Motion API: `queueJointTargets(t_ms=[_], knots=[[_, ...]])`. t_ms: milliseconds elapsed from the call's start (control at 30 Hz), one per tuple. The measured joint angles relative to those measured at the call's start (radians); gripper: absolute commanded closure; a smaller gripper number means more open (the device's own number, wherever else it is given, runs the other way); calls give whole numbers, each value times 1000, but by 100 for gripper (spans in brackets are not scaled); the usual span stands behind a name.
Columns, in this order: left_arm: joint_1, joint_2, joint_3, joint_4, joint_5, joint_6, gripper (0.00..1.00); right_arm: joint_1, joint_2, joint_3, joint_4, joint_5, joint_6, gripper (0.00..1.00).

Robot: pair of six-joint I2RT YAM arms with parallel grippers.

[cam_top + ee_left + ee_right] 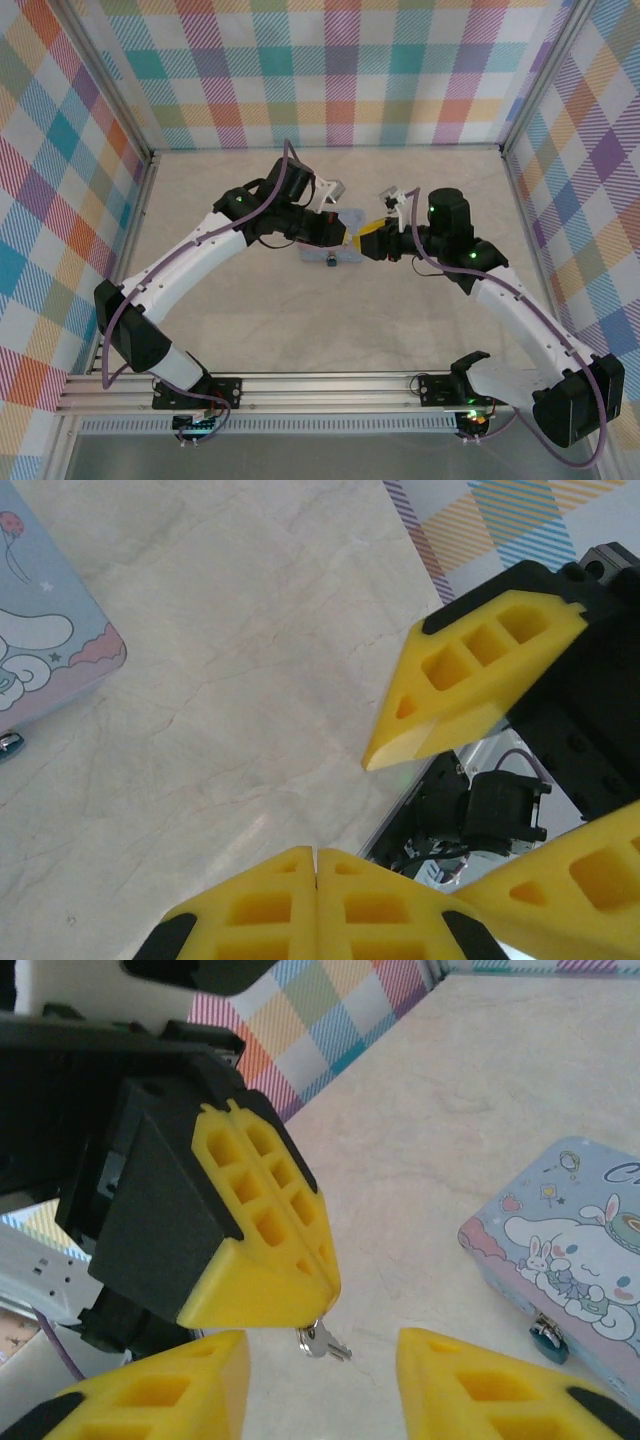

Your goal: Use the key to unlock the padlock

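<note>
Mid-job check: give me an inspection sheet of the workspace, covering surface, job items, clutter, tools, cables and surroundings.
Surface: pale marbled tabletop, no spills seen.
Job's things: key pinched at the tips of the left tool, hanging down; padlock at the front side of the pale blue cartoon box, key not yet in it.
Clutter: nothing seen.
Grippers: left tool shut on the key; right tool open, one finger on either side of the key, not touching it.
Cables: purple cables run along both arms, no snag seen.
Surroundings: plaid walls on three sides; aluminium rail at the near edge.
</note>
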Motion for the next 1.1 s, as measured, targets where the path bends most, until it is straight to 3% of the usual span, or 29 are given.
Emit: queueJointTargets(t_ms=[133,700,1000,1100], knots=[[1,0,0,-1,13,0,100,0,0,0,-18,-15,-23,48],[3,14,17,-1,93,0,100,39,35,0,-51,-54,-75,58],[6,27,21,-1,113,0,100,43,55,32,-68,-51,-92,79],[9,27,21,-3,116,0,97,44,64,36,-79,-46,-91,90]])
